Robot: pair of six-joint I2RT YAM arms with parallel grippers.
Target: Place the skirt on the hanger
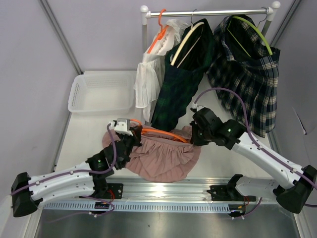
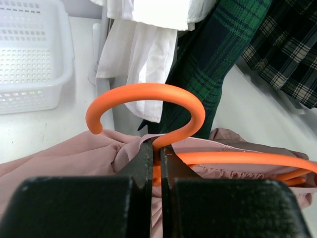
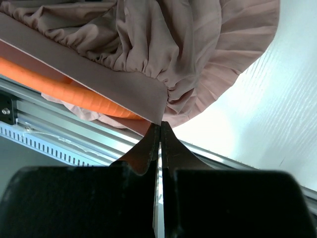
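Fabric in dusty pink fills the middle of the counter: the skirt lies bunched between the two arms, its pleated hem spilling toward the metal track at the near edge. An orange hanger lies along the skirt's far side, by the waistband.

The left fingers are pressed onto the hanger's neck just below the hook, pinching it with only a sliver of orange showing between them. The hook curls up and over to the left, free of the cloth. From there the hanger's arm runs off to the right, partly sunk in pink folds.

The right fingers are pressed together, their tips pinching the corner of the skirt's flat waistband. In that wrist view the orange arm lies beside the waistband with gathered cloth on both sides of it (whether it actually passes inside the waist opening cannot be told).

Behind, a clothes rail carries a white garment on another orange hanger, a dark green plaid garment on a cream one, and a navy-and-cream plaid garment on a yellow-green one. A white basket sits on the counter at far left, beside the white garment.
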